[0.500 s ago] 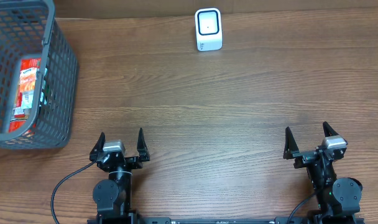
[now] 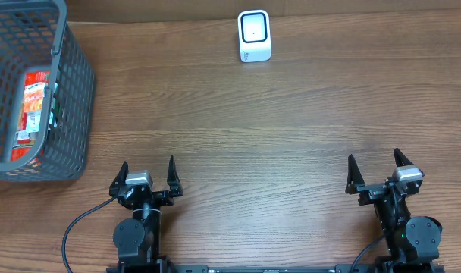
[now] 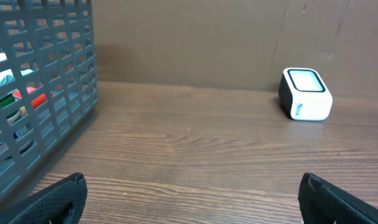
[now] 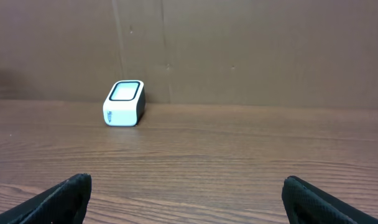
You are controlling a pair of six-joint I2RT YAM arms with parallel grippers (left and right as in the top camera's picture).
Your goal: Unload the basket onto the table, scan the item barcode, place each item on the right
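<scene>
grey basket [image 2: 75,106] cut off at the overhead view's left edge; red packet [image 2: 33,114] inside half hidden behind its wall, print unreadable.

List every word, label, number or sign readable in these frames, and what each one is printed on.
No text reads clearly in any view.
Red packet in the grey basket: printed label, too small to read.
White scanner: small dark marking on its side, blurred, unreadable.

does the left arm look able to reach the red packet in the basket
Probably yes: the left gripper is open, nothing lies between it and the basket, and the open top exposes the red packet from above.
</scene>
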